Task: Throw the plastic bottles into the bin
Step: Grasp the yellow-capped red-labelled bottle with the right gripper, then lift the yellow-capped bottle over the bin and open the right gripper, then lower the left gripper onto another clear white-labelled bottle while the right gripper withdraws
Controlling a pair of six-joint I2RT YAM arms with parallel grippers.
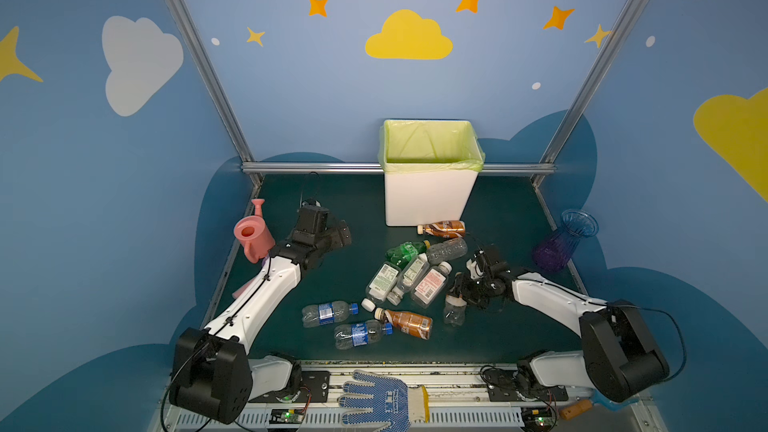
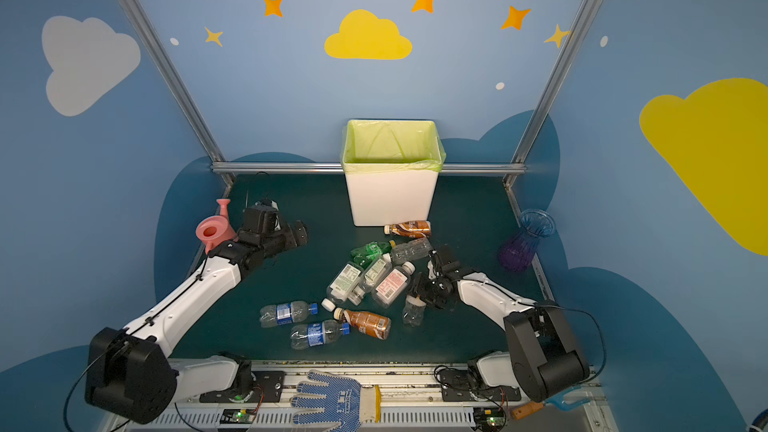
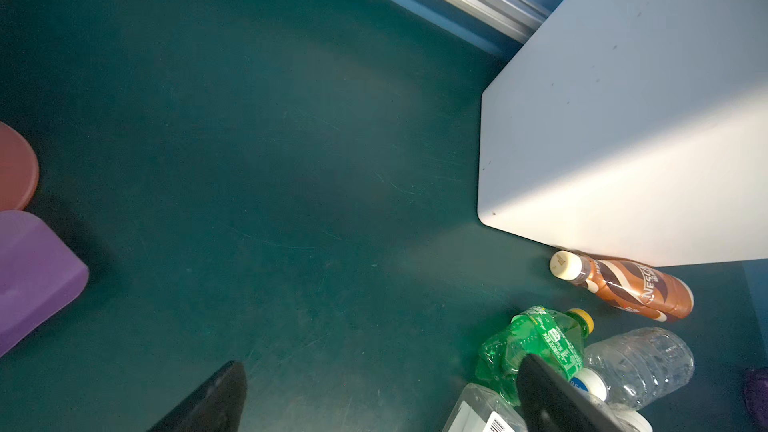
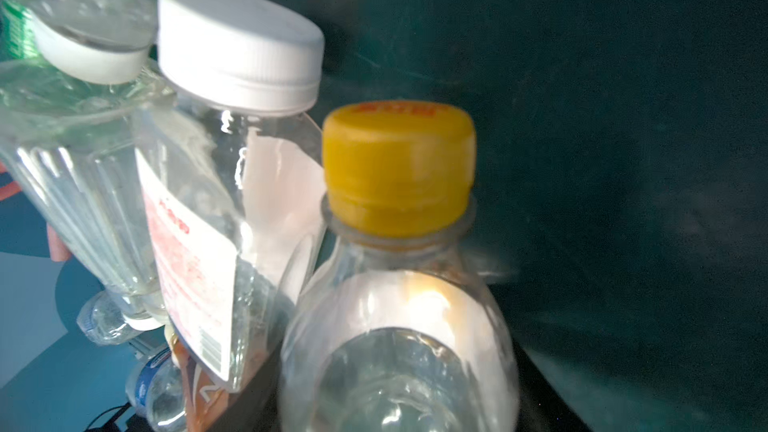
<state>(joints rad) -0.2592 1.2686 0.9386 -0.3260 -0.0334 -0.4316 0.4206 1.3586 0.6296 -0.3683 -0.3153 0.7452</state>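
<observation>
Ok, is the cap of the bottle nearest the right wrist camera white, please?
No, the cap on that clear bottle is yellow.

I have the bin (image 1: 428,201) at the back of the table (image 1: 507,338). One bottle (image 1: 442,228) lies against its front wall, and the bottle heap (image 1: 428,284) lies further before it. The watering can (image 1: 253,236) stands well to the bin's left and the vase (image 1: 561,243) well to its right. The glove (image 1: 382,403) lies farthest before it, beyond the table's near edge.
</observation>
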